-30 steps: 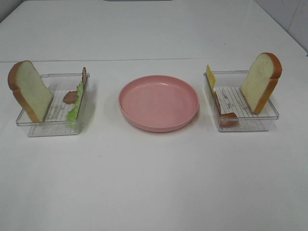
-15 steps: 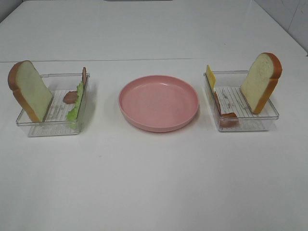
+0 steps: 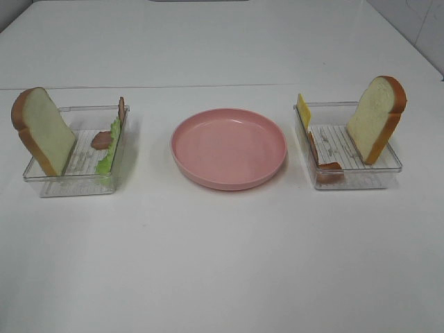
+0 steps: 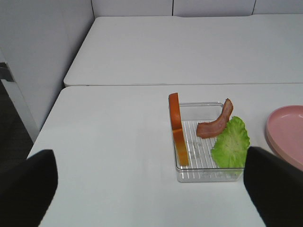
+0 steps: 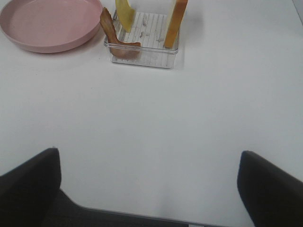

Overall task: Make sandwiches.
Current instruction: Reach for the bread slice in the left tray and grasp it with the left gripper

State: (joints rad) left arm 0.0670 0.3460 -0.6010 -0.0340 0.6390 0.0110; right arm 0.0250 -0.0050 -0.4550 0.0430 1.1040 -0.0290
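Note:
The sandwich parts stand apart in two clear trays. The left tray [image 3: 73,182] holds an upright bread slice [image 3: 43,132], a lettuce leaf [image 3: 109,151] and a bacon strip [image 3: 104,139]. The right tray [image 3: 350,182] holds an upright bread slice [image 3: 376,118], a yellow cheese slice [image 3: 303,109] and bacon [image 3: 327,165]. My left gripper [image 4: 151,189] is open and empty, short of the left tray's bread [image 4: 177,130], bacon [image 4: 215,124] and lettuce [image 4: 230,144]. My right gripper [image 5: 149,184] is open and empty, well short of the right tray's bacon [image 5: 113,33], cheese [image 5: 124,13] and bread [image 5: 174,21].
An empty pink round plate [image 3: 229,148] sits between the trays on the white table. It also shows in the left wrist view [image 4: 286,132] and the right wrist view [image 5: 47,23]. A second white table adjoins at the back. Neither arm shows in the exterior view.

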